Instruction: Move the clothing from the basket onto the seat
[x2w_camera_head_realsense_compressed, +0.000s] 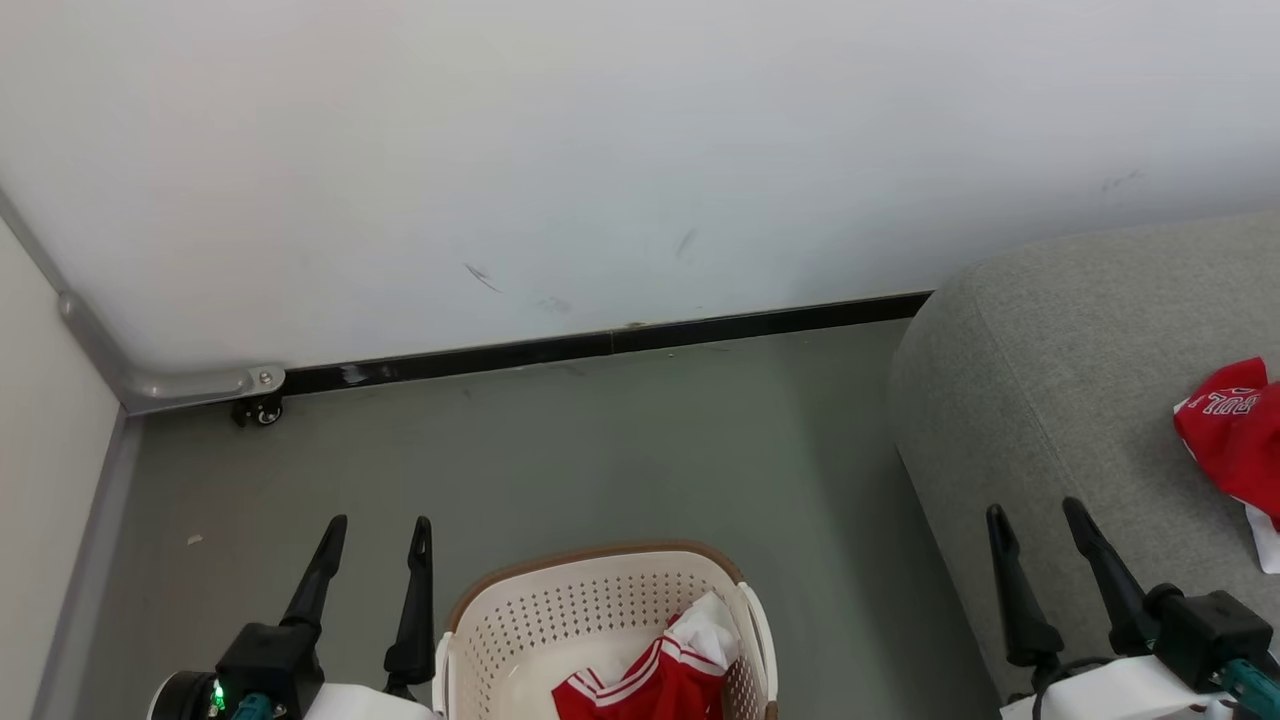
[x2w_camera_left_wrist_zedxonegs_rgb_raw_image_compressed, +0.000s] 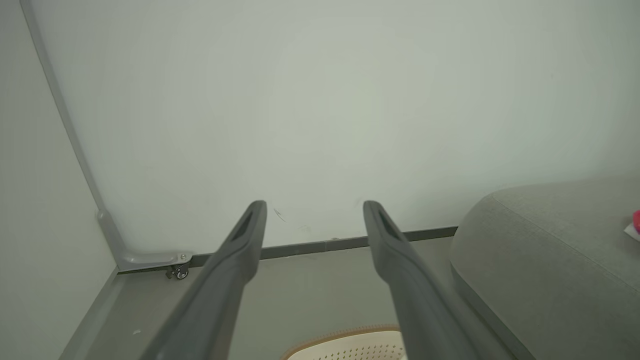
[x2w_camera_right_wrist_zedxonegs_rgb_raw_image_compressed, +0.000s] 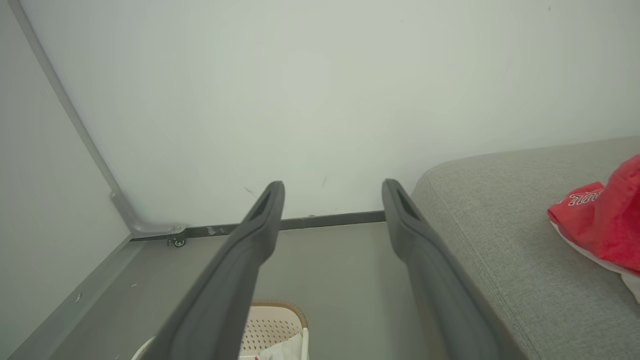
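The left end effector is hanging at seven o'clock in the head view. Its two dark fingers are standing apart and gripping nothing, just beside the left rim of the basket. The right end effector is hanging at four o'clock, likewise spread and empty, in front of the near edge of the seat.

The step in hand appears to be reaching into the basket for the red garment. To do it well, an end effector should be coming down from above with its fingers wide until they are past the brown rim. It should then be pinching a bunched fold rather than a flat layer. Lifting straight up until the cloth is clearing the rim should keep the light basket from dragging or tipping. Only then should the arm be swinging toward three o'clock.

The basket is standing on the floor at six o'clock. The red garment, white-striped and crumpled with some white fabric, is lying against its right wall. The rest of the visible interior is showing bare perforated plastic. The near part is running off the bottom edge, so I cannot tell what else is lying there. The seat is rising at three o'clock, and another red garment with white lettering is lying on it at the far right.
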